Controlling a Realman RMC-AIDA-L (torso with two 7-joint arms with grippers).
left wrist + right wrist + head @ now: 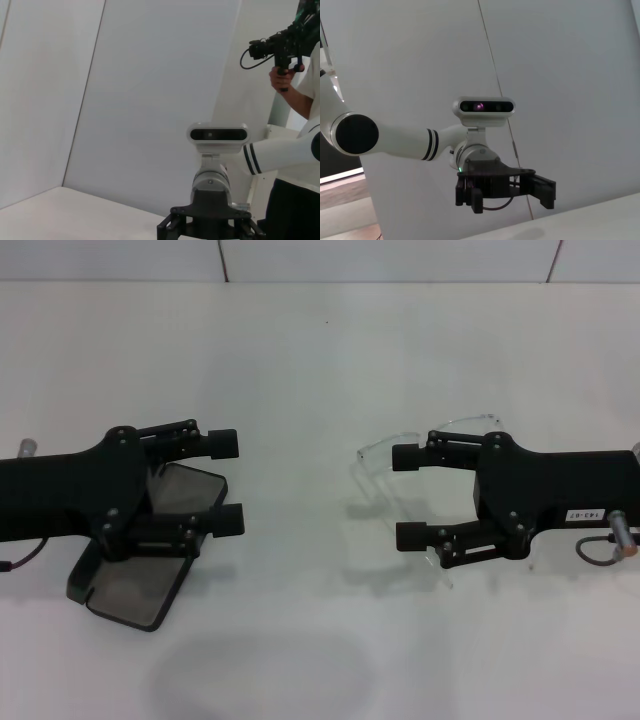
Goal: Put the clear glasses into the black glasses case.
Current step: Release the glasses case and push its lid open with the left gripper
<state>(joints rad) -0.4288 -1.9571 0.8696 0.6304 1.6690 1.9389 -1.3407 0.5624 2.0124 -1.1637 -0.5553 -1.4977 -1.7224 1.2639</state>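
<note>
The white table fills the head view, with a white wall behind it. Everything here is placed from the case.

The left arm reaches in over the case, and the right arm reaches in from the opposite side, well apart from it.

The case lies open on the table under the left arm, its grey lining facing up; part of it is hidden by the arm.

The left gripper hangs just past the case's inner edge, toward the middle of the table. Its two fingers stand wide apart, with nothing between them.

The right gripper is well apart from the case, across a bare stretch of table. Its fingers are also spread wide and grip nothing.

The glasses lie on the table far from the case, under and around the right gripper; a clear rim curves past the upper finger. Whether the fingers touch the glasses I cannot tell.

The wrist views show only the opposite arm's gripper, a white wall, and in the left one a person with a camera.
</note>
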